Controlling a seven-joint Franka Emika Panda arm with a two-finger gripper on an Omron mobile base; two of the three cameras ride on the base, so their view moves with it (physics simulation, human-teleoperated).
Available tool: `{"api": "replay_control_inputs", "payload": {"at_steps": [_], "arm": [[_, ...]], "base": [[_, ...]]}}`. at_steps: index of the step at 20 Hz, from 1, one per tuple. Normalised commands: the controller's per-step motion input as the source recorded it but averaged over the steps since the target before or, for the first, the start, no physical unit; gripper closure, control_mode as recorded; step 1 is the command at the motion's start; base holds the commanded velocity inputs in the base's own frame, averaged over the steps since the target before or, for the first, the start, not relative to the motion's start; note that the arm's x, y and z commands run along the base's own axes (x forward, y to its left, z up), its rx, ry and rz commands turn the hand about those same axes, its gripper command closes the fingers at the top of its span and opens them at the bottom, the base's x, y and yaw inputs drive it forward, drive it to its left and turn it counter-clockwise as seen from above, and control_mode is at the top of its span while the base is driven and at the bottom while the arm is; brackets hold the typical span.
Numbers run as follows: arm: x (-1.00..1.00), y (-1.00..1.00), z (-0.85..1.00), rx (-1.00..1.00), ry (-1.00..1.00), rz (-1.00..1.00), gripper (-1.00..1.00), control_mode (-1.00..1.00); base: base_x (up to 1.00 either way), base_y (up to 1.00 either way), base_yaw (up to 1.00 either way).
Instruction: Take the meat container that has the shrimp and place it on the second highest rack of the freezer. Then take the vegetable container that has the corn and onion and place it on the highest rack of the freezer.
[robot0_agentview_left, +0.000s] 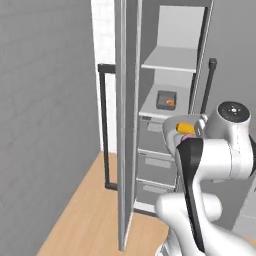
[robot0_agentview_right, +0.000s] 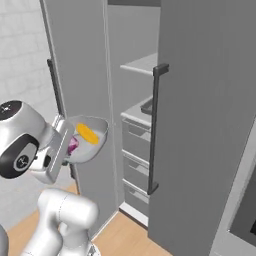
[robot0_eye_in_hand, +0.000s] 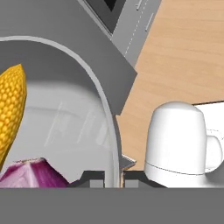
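Gripper (robot0_eye_in_hand: 113, 177) clamped on the thin rim of the grey bowl (robot0_eye_in_hand: 65, 113), jaws nearly shut with the wall pinched between them at 6 o'clock in the hand view; held by the edge probably because the bowl is too wide to span. Corn (robot0_eye_in_hand: 11, 109) lying at 9 o'clock inside, purple onion (robot0_eye_in_hand: 33, 173) at 7 o'clock beside it, both settled against the low side, so the bowl seems tipped a little. In the left base view, bowl (robot0_agentview_left: 184, 131) carried in front of the open freezer (robot0_agentview_left: 165, 115), level with the top drawers and below the shelves; yellow corn (robot0_agentview_left: 186, 128) and a sliver of onion (robot0_agentview_left: 186, 136) peeking past the arm. Dark tray (robot0_agentview_left: 166, 100) with the orange shrimp (robot0_agentview_left: 170, 103) already sitting on the second shelf, at 11 o'clock from the bowl, so the first half of the job looks done. Highest rack (robot0_agentview_left: 170, 60) bare, at 12 o'clock above the tray. Judged next: lift well up and push in at 12 o'clock, keeping level so nothing rolls out, and clear of the open door (robot0_agentview_left: 127, 120) standing at 9 o'clock. In the right base view, bowl (robot0_agentview_right: 89, 142) held out at 3 o'clock of the wrist, near the door.
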Motion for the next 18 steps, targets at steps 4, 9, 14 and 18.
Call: {"api": "replay_control_inputs", "payload": {"at_steps": [4,9,14,18], "arm": [[0.0,0.0,0.0,0.0,0.0,0.0,1.0,1.0],[0.0,0.0,0.0,0.0,0.0,0.0,1.0,1.0],[0.0,0.0,0.0,0.0,0.0,0.0,1.0,1.0],[0.0,0.0,0.0,0.0,0.0,0.0,1.0,1.0]], "base": [[0.18,-0.24,-0.21],[0.55,0.0,-0.05],[0.8,-0.04,0.01],[0.55,0.5,0.0]]}}
